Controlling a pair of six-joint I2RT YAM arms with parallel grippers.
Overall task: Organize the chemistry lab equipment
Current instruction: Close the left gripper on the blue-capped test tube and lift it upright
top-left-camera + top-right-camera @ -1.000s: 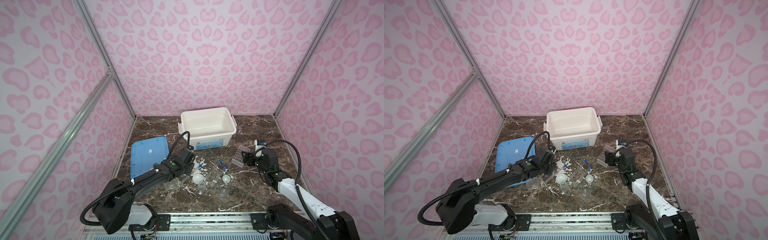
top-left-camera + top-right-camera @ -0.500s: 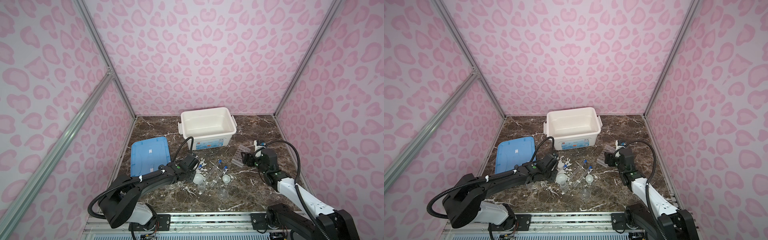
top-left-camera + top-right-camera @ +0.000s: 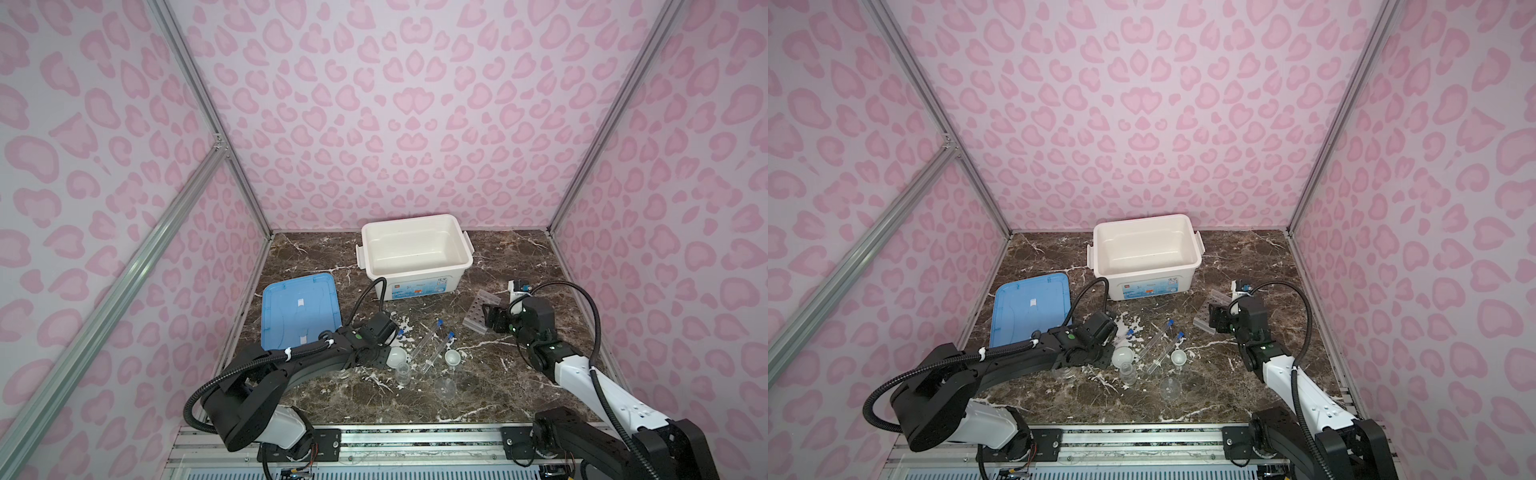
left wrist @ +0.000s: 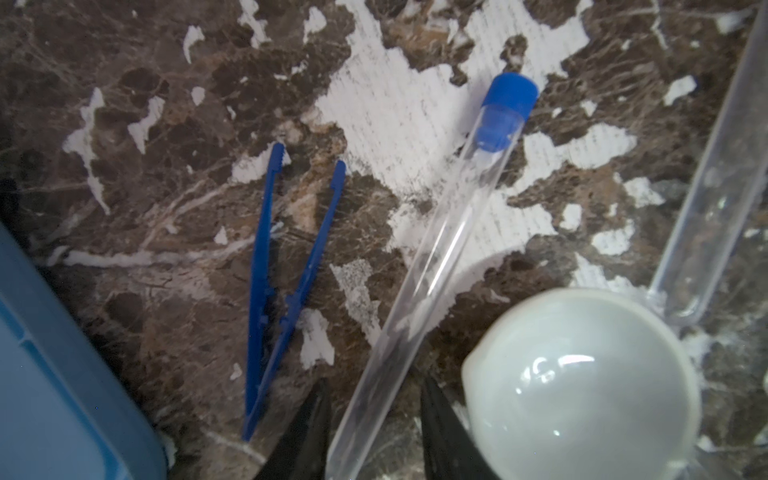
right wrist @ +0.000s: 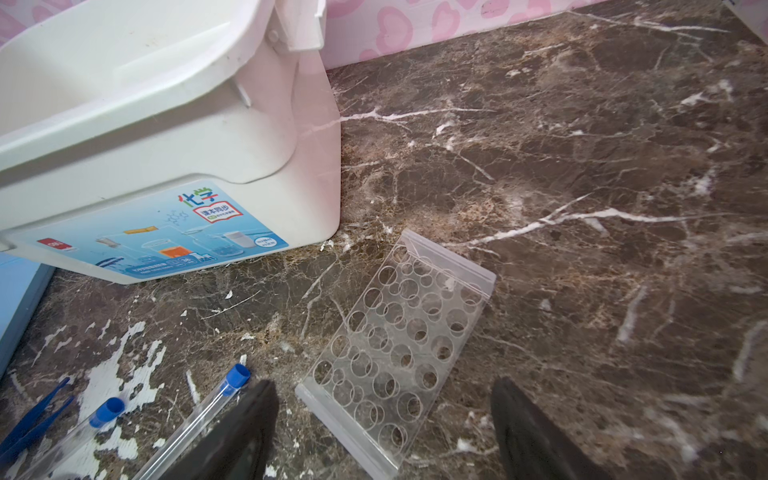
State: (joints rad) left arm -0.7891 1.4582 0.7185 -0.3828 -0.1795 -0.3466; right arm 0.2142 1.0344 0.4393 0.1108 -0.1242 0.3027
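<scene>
In the left wrist view a clear blue-capped test tube (image 4: 436,241) lies on the marble. My left gripper (image 4: 374,380) is open, with one jaw on each side of the tube's lower part and a small gap on the bowl side. Dark blue tweezers (image 4: 282,282) lie beside it, and a white bowl (image 4: 582,386) sits against the other jaw. Two more test tubes (image 3: 428,338) lie mid-table, near a smaller white bowl (image 3: 451,357) and clear beakers (image 3: 402,372). My right gripper (image 5: 384,384) stands wide open over the near end of the clear holed rack (image 5: 399,345), which lies flat.
The large white bin (image 3: 415,253) stands at the back centre. The flat blue lid (image 3: 301,307) lies at the left, close to my left arm. A clear flask (image 3: 446,386) stands near the front. Pink walls close in three sides.
My left arm has come down over the test tube by the white bowl, with its jaws narrowing. The right arm has not moved.
</scene>
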